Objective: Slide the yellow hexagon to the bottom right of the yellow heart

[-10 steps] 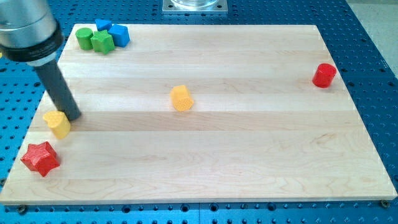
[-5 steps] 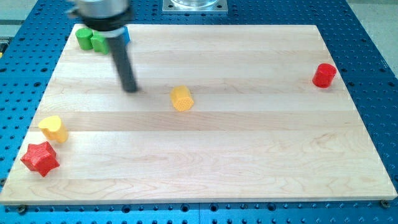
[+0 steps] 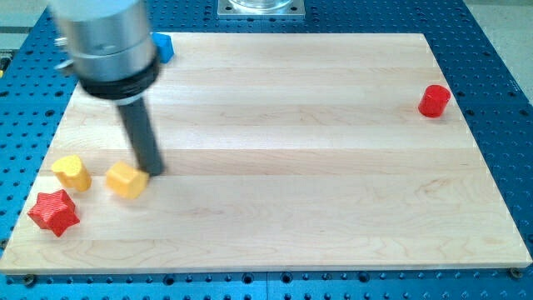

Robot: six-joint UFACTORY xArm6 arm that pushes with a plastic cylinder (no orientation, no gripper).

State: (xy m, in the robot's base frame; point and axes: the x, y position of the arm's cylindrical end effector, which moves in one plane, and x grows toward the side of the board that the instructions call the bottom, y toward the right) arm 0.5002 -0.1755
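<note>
Wooden board (image 3: 333, 167) on a blue perforated bench (image 3: 500, 50), seen from one camera. The arm's grey housing (image 3: 104, 42) fills the view's top left, and the dark rod (image 3: 140, 137) runs down from it toward the board. My tip (image 3: 152, 172) rests on the board at the view's lower left, touching or just beside the upper right edge of the yellow hexagon (image 3: 126, 180) (the hexagon appears slightly blurred, so exact contact cannot be told). The rod carries no jaws, so there is nothing to be spread or pressed together.

The yellow hexagon lies just to the right of the yellow heart (image 3: 72, 172) and a little lower, with a narrow strip of bare wood between the two. The red star (image 3: 54, 212) sits below and to the left of the heart, close to the board's lower left corner and near the heart without touching it.

A blue block (image 3: 164, 47) shows at the top left edge of the board, partly hidden behind the arm's housing; its shape cannot be made out. The red cylinder (image 3: 433, 100) stands alone near the board's right edge, well apart from all other blocks.
</note>
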